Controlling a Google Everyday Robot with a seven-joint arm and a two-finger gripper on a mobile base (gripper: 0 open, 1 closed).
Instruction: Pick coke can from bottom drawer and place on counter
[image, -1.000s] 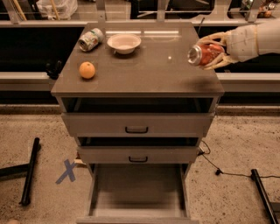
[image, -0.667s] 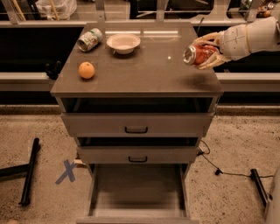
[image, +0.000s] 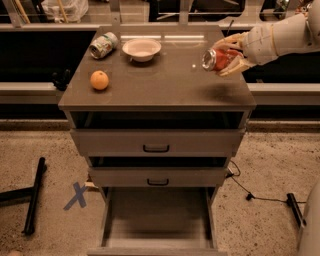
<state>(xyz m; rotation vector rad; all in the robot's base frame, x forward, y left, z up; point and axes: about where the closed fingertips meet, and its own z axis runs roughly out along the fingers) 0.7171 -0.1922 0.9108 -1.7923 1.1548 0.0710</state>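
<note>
Gripper (image: 223, 56) hung over the right rear of the counter (image: 165, 82), fingers (image: 231, 42) clamped around the coke can (image: 215, 59). Can lay tipped sideways, silver end facing left, seemingly just off the surface; I couldn't be sure. Bottom drawer (image: 157, 215) stood pulled out. Orange (image: 99, 80), bowl (image: 142, 49) and green-labelled can (image: 103, 45) sat at left.

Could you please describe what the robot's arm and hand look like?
The arm is a thick, rounded, cream-white shell with ring seams between its segments. The hand, above the right rear part of the counter, has several slim beige fingers. No cables show on it.
</note>
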